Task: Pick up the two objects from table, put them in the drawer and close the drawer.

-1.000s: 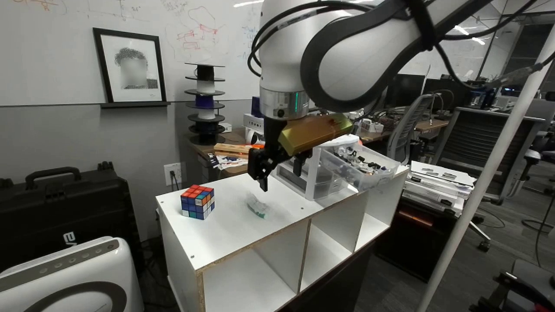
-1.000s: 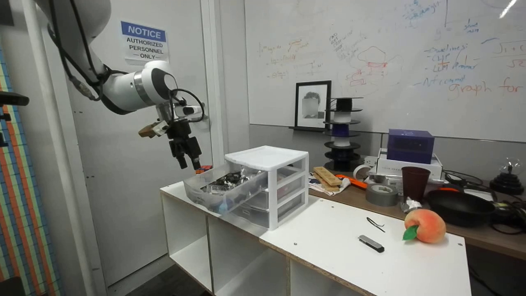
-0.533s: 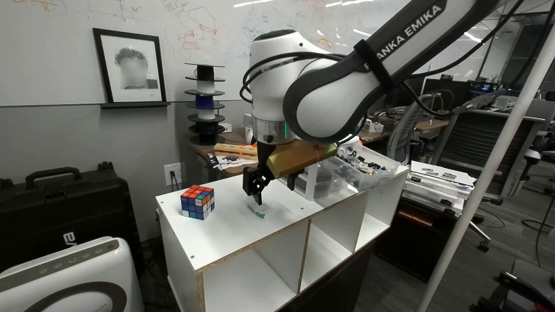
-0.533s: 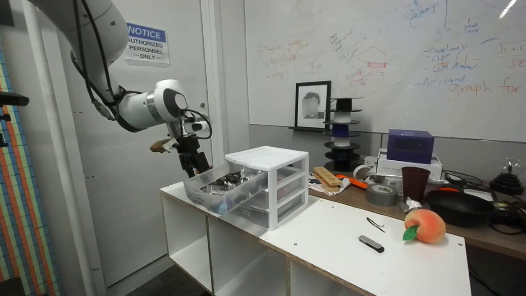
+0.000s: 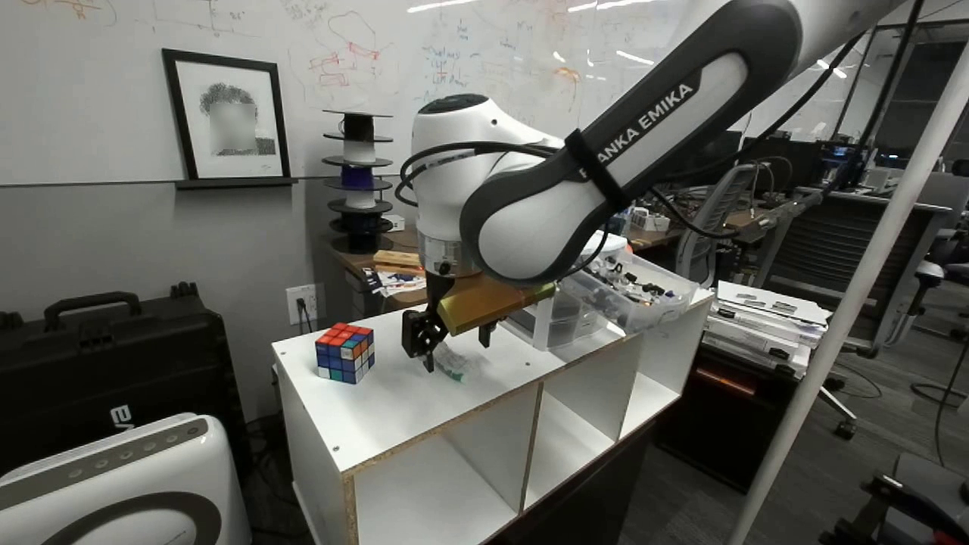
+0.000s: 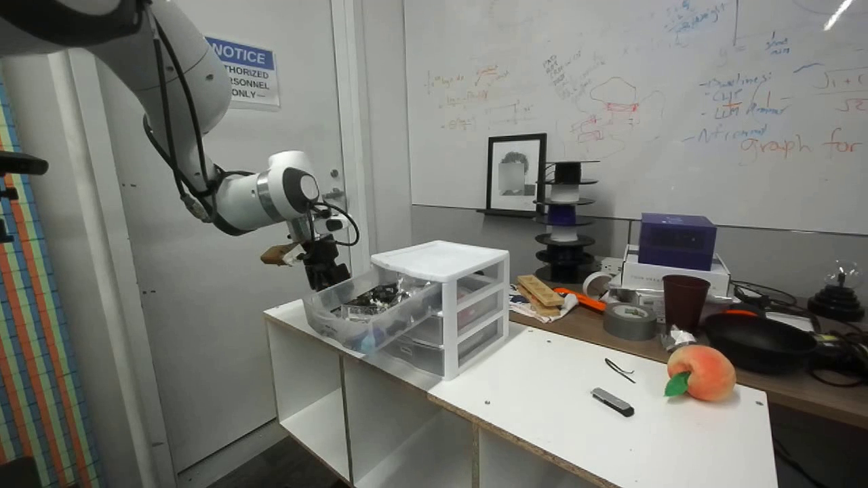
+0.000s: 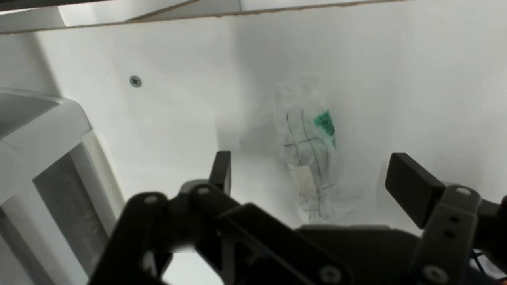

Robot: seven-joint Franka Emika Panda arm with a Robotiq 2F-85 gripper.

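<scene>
Whiteboard (image 5: 113,113) with thin red and blue writing spreads along the back in an exterior view, and a framed picture (image 5: 229,117) stands before it. Below is the white bench (image 5: 394,409), with square compartments (image 5: 431,492) in its front side. On its top, near the end, stands the coloured cube (image 5: 345,353), with its upper face mostly red. Just beside the cube the claw (image 5: 457,354) is directed downward, and the pale packet (image 5: 452,365) with a green part lies by it on the bench. Farther along is the white drawer unit (image 5: 542,325), from which a translucent drawer (image 5: 657,314) is pulled out; many small parts (image 5: 628,284) lie inside it.

In an exterior view with a grey door (image 6: 203,305) and a notice sign (image 6: 252,73), the lower end of the claw is hidden behind the drawer, so from there I cannot tell how it stands. Nearer on the white top lie a peach (image 6: 705,371), a small grey-black stick (image 6: 612,401) and a thin dark strip (image 6: 618,370).

In the wrist view, the two fingers (image 7: 414,188) of the claw are spread wide, and the packet lies in the space between them, apart from both. Whether the fingers touch the bench I cannot tell.
</scene>
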